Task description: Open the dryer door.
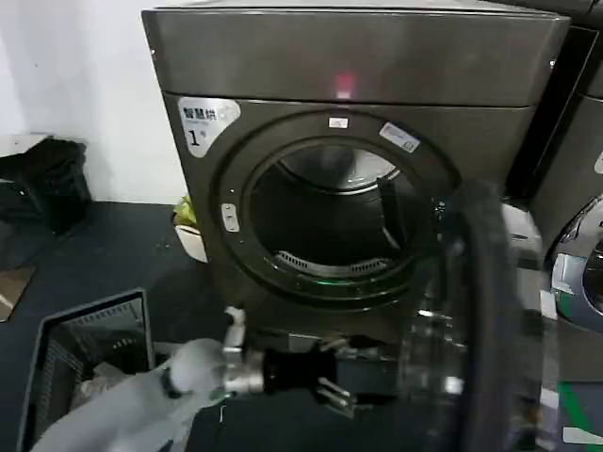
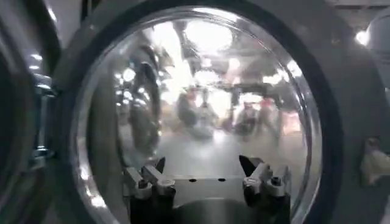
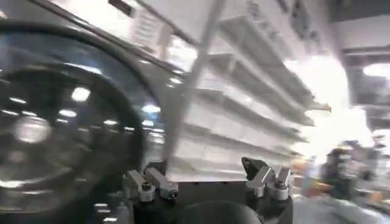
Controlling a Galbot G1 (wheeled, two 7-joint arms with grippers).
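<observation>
Head view, dryer door [image 1: 476, 320] swung open, left gripper [image 2: 204, 173] fingers spread, seemingly empty, facing its glass

"1" on white sticker [image 1: 203, 122], dryer [image 1: 283, 66] front.

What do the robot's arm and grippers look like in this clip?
The left arm has a pale grey-white shell, a silver metal wrist collar and a black gripper body. The left gripper and right gripper each have two dark pointed fingers on silver bolted brackets.
</observation>
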